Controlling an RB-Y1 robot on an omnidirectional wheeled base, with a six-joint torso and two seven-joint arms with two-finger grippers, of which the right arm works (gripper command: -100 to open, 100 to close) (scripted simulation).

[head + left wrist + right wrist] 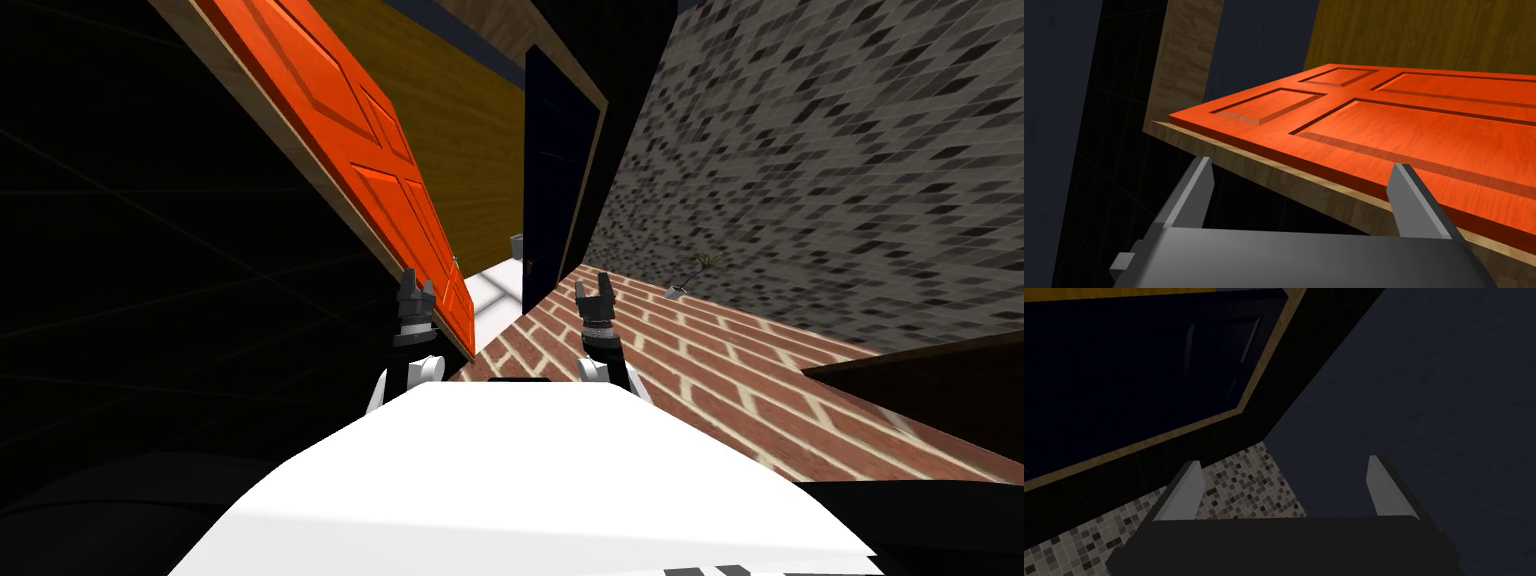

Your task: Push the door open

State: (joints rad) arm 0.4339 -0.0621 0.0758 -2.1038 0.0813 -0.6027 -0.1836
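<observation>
Head view: orange panelled door stands up-left of me and slants away. A gap beside its free edge shows pale floor beyond, so I judge it already part open. Step in hand looks like the approach to the doorway, neither arm pushing yet. Left gripper only overlaps the door's lower part in the view, still well short of it. Right gripper hangs apart from it over the brick floor, doing nothing for the task yet. Grey mosaic wall on the right side.

Left wrist view: door is still some way off. Flat orange face with sunken rectangular panels, faint wood grain, no handle in sight. A tan wooden strip runs along its near edge. It could be the frame or the door's own edge, hard to say from this angle. Left gripper has its jaws spread wide, holding nothing. One jaw overlaps the door's edge; that is only in the view, it isn't touching.

Right wrist view: right gripper has its jaws wide apart and empty.

Next move, my call: drive forward to the doorway and press the right gripper onto the dark blue door's flat face, not the thin edge, so that door swings wider. The body needs to follow through the gap. Risk is the jaw sliding off the edge.
</observation>
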